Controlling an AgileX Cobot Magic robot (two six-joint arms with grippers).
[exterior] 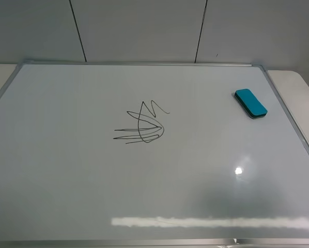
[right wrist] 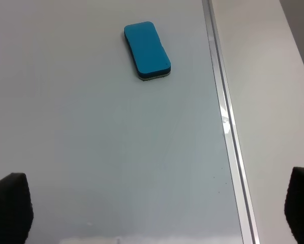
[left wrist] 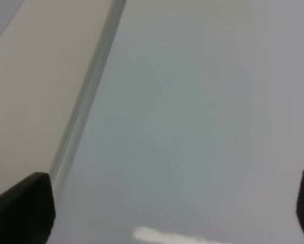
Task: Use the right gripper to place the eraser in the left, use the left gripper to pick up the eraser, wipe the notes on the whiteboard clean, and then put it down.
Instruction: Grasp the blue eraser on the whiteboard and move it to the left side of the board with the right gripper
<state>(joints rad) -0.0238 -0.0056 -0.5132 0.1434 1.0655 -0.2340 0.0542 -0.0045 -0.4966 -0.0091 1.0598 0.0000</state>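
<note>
Edges: the whiteboard [exterior: 66,196] fills most of the high view; its silver frame [exterior: 144,63] shows along the 12 o'clock side and down both flanks. Beige tabletop [exterior: 294,85] lies beyond the 3 o'clock edge.

The eraser [exterior: 250,103] lies flat on the board at about 2 o'clock from board centre. It is near the 3 o'clock frame but apart from it, with a strip of bare board between. Its long axis is skewed to the frame.

The notes [exterior: 142,125] sit just off centre toward 11 o'clock, well apart from the eraser and from every edge. We see open white board all round them, widest toward 6 and 9 o'clock.

Count: one board, one eraser, one scribble, two grippers.

The right gripper [right wrist: 154,208] hangs over the board beside the frame. Its jaws are spread wide and grip nothing; the eraser [right wrist: 147,50] lies well ahead of them, untouched.

The left gripper [left wrist: 164,208] is likewise spread wide and empty over bare board, with the frame just beside one fingertip [left wrist: 22,211]
</note>
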